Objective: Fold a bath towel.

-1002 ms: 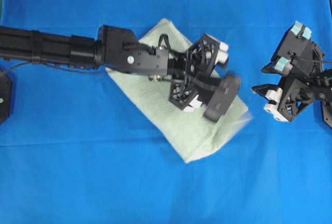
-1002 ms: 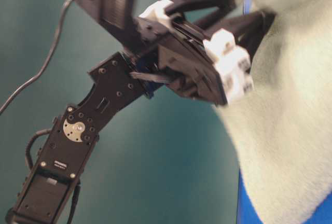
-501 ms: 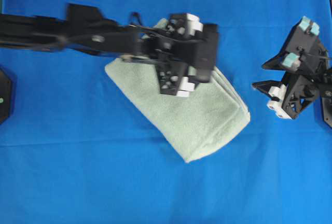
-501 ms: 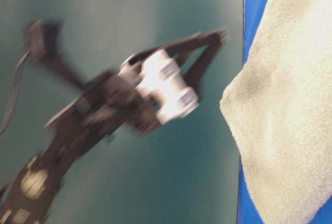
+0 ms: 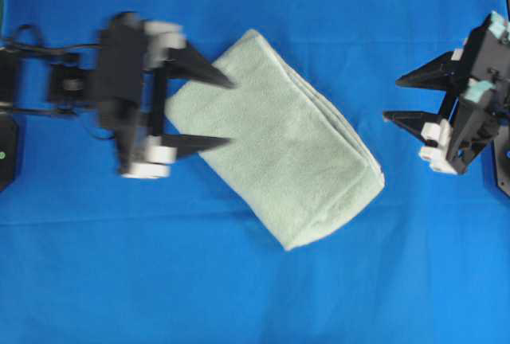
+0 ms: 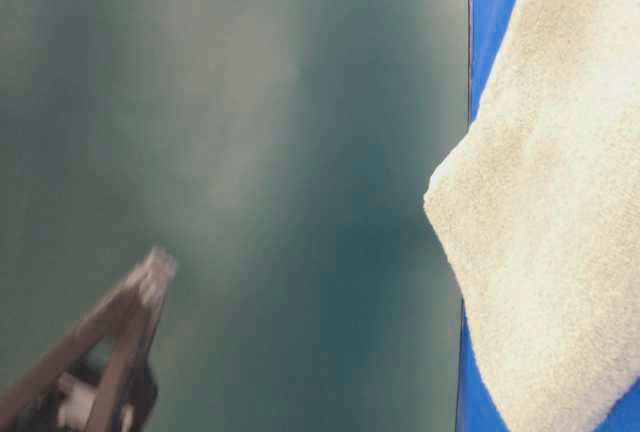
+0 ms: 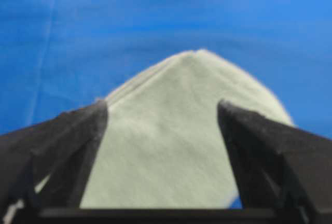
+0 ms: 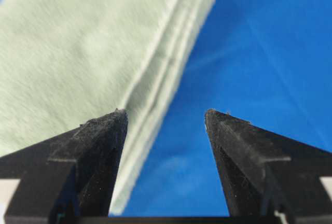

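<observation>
Bath towel [image 5: 279, 161]: pale sage-green terry, lying as a compact folded bundle set diagonally on the blue cloth surface [image 5: 255, 296], running from upper left to lower right near the middle of the overhead view; stacked layer edges show along its upper-right long side, and the lower-right end is rounded. Left gripper [image 5: 227, 113]: black, blurred in the overhead view, jaws spread wide and grasping nothing, its two fingertips reaching over the towel's upper-left end; whether they touch the pile cannot be told from above, though the left wrist view shows the cloth lying between and below the fingers with no pinch on it. Towel body, centre: flat, no loose flap or trailing corner visible, hems roughly aligned. Right gripper [image 5: 390, 97]: black with white and teal pads, jaws likewise spread and empty, standing well apart from the towel's lower-right end over bare blue cloth; its wrist view looks along the stacked hems. Status, as judged: folding appears complete or nearly so, and the step in hand looks like release and clearance. Handling note: any clearing move by the left fingers is best made up and away from the pile rather than dragged across it, since terry snags and the top layer would slide easily. Should a further tidy be wanted, the stacked edges are the place to press, not the rounded fold.
</observation>
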`<action>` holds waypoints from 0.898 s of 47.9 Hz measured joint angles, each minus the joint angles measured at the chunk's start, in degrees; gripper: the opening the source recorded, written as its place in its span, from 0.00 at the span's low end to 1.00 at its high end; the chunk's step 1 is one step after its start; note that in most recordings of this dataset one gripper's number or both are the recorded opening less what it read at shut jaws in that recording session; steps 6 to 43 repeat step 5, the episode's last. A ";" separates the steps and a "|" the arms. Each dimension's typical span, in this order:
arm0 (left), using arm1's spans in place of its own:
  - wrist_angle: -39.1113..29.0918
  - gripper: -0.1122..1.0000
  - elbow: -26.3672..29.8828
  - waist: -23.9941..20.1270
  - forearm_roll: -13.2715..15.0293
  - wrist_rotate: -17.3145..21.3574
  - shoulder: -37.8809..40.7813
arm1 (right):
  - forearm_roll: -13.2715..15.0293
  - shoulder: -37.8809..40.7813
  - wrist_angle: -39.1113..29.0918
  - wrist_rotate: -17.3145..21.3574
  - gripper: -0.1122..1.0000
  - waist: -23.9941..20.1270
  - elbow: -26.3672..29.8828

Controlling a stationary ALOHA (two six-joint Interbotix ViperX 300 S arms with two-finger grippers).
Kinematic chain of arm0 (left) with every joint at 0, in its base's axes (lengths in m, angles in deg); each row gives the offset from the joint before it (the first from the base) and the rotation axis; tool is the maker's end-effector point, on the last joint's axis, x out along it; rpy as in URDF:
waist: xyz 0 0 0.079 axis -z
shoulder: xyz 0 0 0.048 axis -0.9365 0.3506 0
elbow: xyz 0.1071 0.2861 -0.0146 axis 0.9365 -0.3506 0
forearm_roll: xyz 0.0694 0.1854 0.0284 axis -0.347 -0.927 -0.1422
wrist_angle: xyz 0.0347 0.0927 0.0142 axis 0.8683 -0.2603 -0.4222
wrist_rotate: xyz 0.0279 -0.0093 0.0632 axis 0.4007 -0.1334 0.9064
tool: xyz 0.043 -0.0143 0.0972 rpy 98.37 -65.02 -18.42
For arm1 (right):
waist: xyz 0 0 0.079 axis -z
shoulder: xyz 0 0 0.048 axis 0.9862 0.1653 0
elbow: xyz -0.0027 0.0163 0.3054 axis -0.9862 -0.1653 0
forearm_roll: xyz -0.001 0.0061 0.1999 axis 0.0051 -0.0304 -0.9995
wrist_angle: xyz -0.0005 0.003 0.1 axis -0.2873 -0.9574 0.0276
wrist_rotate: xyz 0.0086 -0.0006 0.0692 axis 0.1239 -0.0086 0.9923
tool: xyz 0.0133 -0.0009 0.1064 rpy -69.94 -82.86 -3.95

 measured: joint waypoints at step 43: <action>1.14 0.83 -4.48 0.62 0.09 -1.32 -6.06 | 1.76 -3.16 1.14 -0.62 0.67 0.00 0.00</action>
